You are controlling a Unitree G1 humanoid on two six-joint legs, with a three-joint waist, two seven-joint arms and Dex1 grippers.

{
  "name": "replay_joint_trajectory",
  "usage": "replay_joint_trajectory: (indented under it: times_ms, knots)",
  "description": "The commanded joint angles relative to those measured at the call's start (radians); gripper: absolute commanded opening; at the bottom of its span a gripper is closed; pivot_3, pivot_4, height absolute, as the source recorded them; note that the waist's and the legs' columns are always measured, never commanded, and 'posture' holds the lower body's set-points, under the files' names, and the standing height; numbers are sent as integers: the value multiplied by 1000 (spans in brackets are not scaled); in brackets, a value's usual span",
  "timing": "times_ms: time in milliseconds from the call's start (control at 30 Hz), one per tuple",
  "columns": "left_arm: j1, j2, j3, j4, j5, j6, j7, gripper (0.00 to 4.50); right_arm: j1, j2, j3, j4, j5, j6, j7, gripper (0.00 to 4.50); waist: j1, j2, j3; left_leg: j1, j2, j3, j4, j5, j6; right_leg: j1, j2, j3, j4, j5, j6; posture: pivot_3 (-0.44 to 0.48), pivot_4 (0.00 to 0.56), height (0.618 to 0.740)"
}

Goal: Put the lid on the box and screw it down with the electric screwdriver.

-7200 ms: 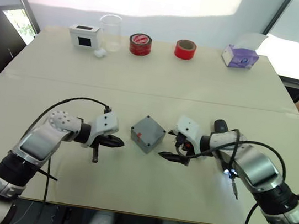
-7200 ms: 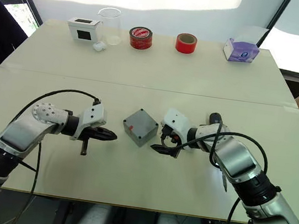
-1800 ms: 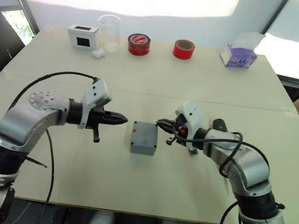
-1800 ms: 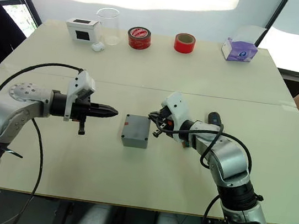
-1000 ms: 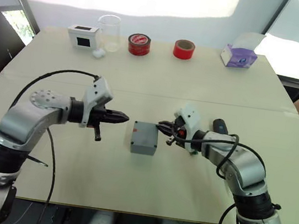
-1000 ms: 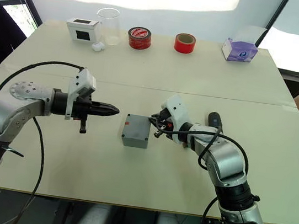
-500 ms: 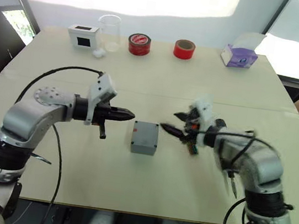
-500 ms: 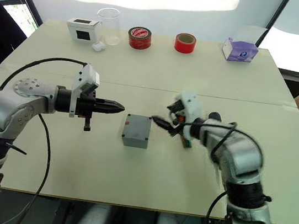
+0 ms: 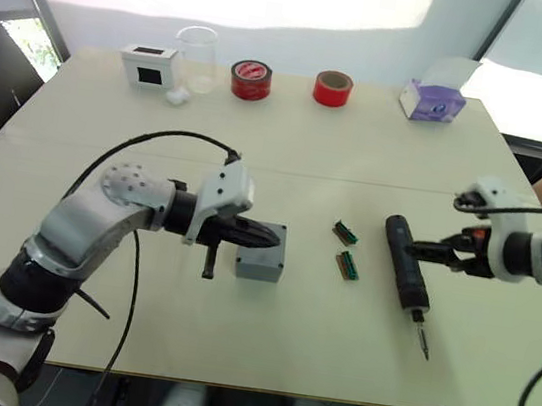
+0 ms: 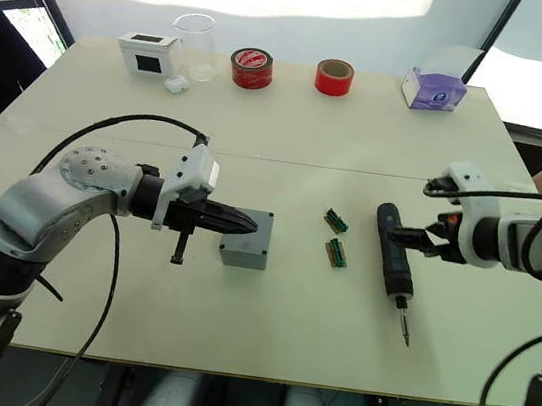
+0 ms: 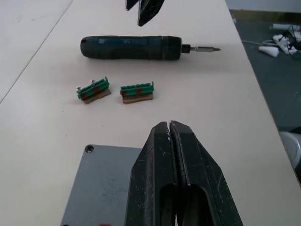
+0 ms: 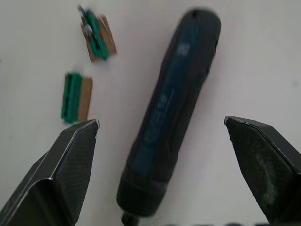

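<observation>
Right gripper [image 12: 162, 141] is spread wide open with nothing in it, hanging right over the electric screwdriver [image 9: 405, 263]. In the right wrist view the black barrel sits between the two fingers, neither one touching it. The tool lies flat on the counter [image 9: 298, 156], butt end toward 12 o'clock and the thin bit toward 6. At about 9 o'clock from it are two small green connector pieces [image 9: 346, 249], close by but not touching.

Left gripper [image 11: 170, 141] is pinched fully shut, empty, with its tips hovering over the top of the box [image 9: 261, 250]. That box sits mid-counter, well apart from the screwdriver at its 9 o'clock. The lid [image 11: 101, 181] looks already seated: flat grey top, one corner screw hole visible in the left wrist view. I can't tell whether any screws are in.

My guess on handling: the screwdriver is rigid, smooth and round, so it'll roll if nudged from one side. It's probably dense for its size. Best to take it across the thick barrel around the middle, squarely, and stay off the bit end, which is thin and gives no grip. The box looks light enough to slide under driving pressure, so the left gripper pressing on it would make sense.

Way back at 12 o'clock: white box [image 9: 150, 65], beaker [image 9: 198, 58], two red tape rolls [image 9: 293, 83], tissue box [image 9: 432, 103].
</observation>
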Motion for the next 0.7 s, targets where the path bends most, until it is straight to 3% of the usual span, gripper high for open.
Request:
replay_joint_trajectory:
  times_ms: [33, 267, 633, 700]
  knots:
    - [-10, -17, -18, -40, 14, -33, -5, 0, -1, -28, 8, 25, 54, 7, 13, 4441, -1, 0, 0, 0, 0, 0, 0, 0, 0, 0, 0, 0, 0, 0, 0, 0, 150, 740]
    - [18, -59, -24, -84, 9, -13, 40, 0, -40, -36, 138, 137, 109, 7, 11, 4441, -1, 0, 0, 0, 0, 0, 0, 0, 1, 0, 0, 0, -1, 0, 0, 0, 150, 740]
    - [71, -67, 21, -116, -15, 32, 104, 0, -165, 8, 375, 256, -9, -27, 52, 4441, -1, 0, 0, 0, 0, 0, 0, 0, 1, 0, 0, 0, -1, 0, 0, 0, 150, 740]
    - [77, -70, 28, -122, -13, 36, 119, 0, -180, 9, 442, 240, -28, -35, 67, 3978, -2, -1, -1, 0, 0, 0, 0, 0, 1, 0, 0, 0, -1, 0, 0, 0, 150, 740]
